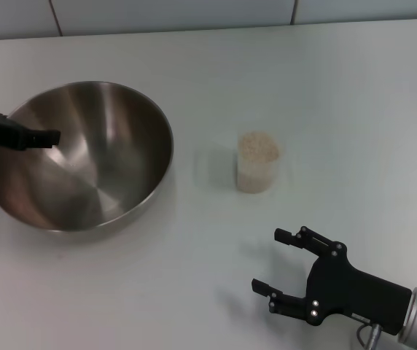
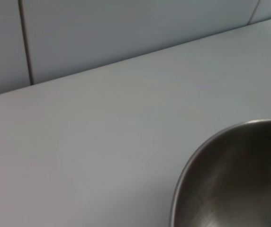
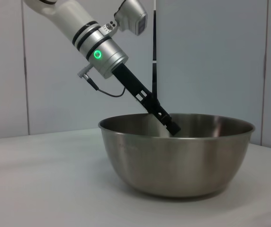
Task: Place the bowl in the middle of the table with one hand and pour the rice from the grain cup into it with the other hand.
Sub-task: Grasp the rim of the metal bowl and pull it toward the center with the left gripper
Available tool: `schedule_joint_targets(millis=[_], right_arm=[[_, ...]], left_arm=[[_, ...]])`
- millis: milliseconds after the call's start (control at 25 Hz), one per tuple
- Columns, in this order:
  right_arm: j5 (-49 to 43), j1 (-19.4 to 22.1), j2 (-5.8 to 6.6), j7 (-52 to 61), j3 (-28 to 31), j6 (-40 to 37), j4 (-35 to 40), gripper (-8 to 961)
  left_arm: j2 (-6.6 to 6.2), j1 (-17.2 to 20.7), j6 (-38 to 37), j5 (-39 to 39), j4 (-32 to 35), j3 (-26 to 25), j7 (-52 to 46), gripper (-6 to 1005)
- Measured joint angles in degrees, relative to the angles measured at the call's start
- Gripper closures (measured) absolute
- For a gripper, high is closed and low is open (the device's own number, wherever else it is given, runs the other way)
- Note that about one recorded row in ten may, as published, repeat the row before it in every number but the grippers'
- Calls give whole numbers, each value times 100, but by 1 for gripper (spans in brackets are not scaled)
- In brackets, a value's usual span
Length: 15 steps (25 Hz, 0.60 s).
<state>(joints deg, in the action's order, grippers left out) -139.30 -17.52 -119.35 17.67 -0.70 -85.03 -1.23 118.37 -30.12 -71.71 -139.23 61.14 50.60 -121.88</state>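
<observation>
Steel bowl (image 1: 84,157) rim meets left gripper (image 1: 48,137); grain cup (image 1: 256,162) stands apart.

Black two-pronged right claw (image 1: 285,261) with silver screws on a silver-grey wrist.

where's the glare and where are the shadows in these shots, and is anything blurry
Head view: bright streaks of glare fan across the inside of the bowl; the grain cup and right gripper cast faint soft shadows on the table. Left wrist view: the bowl's rim looks soft, out of focus. Right wrist view: the left gripper is sharp.
</observation>
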Motion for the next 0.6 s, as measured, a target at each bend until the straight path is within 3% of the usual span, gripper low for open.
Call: schedule_joint_targets(millis=[200,600], right_arm=[[0,6,0,0,0,19,-1,147],[0,-6,0,0,0,22,0,149]], left_arm=[[14,-42,-36,9,15,14,-2,295],[11,-90,-54,1,-27,20,-4,745]])
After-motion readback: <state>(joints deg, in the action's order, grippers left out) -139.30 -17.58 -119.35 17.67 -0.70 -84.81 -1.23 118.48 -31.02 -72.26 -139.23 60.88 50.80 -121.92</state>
